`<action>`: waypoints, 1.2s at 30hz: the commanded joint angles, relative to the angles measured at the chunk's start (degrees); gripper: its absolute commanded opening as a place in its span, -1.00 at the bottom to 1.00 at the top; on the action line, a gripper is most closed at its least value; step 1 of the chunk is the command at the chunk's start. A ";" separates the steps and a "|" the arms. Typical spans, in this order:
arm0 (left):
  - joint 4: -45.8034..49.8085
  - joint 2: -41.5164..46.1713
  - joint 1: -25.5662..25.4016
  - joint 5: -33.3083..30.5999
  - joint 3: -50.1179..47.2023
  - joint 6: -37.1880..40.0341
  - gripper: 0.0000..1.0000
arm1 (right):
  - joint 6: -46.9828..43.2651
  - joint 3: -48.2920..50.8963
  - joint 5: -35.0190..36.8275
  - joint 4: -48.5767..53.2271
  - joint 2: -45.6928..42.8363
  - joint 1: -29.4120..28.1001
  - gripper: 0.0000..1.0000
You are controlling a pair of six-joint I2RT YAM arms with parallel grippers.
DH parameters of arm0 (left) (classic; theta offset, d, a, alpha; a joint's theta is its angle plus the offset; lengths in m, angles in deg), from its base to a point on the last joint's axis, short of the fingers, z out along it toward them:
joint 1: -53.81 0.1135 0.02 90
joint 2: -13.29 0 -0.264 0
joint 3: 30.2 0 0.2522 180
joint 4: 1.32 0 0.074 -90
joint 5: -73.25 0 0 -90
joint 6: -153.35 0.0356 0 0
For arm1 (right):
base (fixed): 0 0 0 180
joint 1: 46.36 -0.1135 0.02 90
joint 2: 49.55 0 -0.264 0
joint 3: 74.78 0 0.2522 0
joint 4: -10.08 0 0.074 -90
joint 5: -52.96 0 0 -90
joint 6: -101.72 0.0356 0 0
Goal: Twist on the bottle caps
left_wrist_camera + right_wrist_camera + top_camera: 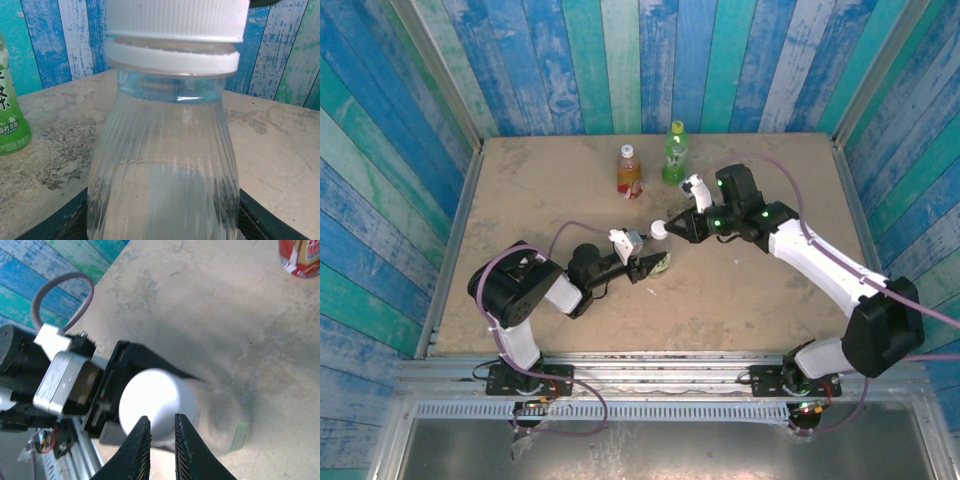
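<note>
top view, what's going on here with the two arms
The left gripper is clamped on a clear bottle that has a white cap sitting on its neck, apparently not screwed fully down. The right gripper is shut right at that cap, its fingers not around it. An amber bottle and a green bottle stand farther back.

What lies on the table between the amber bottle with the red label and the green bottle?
Nothing. In the top view the table between the amber bottle and the green bottle is bare; they stand apart.
</note>
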 commanded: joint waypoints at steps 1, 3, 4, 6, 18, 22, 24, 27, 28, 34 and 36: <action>8.34 0.21 0.26 -1.78 -0.14 -0.97 -0.04 | -0.20 0.60 -2.54 4.10 -1.40 -1.28 -0.65; 8.59 0.16 0.26 -1.47 -0.08 -0.70 -0.03 | -0.78 -1.01 -0.65 4.05 -1.20 -0.89 -0.64; 8.65 0.30 0.26 -1.36 -0.16 -0.36 -0.03 | -0.93 -2.00 0.13 3.96 -0.83 -0.62 -0.61; 8.86 0.41 0.26 -1.14 -0.26 0.19 -0.02 | -1.48 -3.74 1.31 3.72 0.10 -0.16 -0.51; 17.18 9.12 0.26 8.10 0.94 3.34 -0.03 | -24.38 -3.43 -2.26 3.13 -4.39 -0.06 0.15; 22.94 13.58 0.24 12.94 2.29 5.24 -0.02 | -31.04 -2.21 -5.22 3.06 -7.35 -0.07 0.23; 24.81 15.29 0.26 14.16 2.40 6.03 -0.01 | -33.11 -1.15 -6.15 2.16 -8.78 -0.07 0.25; 26.83 16.62 0.26 15.34 2.48 7.35 0.00 | -35.18 0.20 -7.61 1.58 -9.67 -0.07 0.27; 27.30 16.51 0.26 15.27 2.45 7.84 0.00 | -35.36 0.50 -7.58 1.64 -9.60 -0.07 0.27; 27.06 13.83 0.26 14.77 2.46 9.23 0.02 | -35.80 1.37 -6.42 2.23 -8.05 -1.00 0.32; 26.35 12.89 0.26 14.87 2.53 9.08 0.02 | -36.34 1.72 -5.74 2.16 -7.12 -1.60 0.34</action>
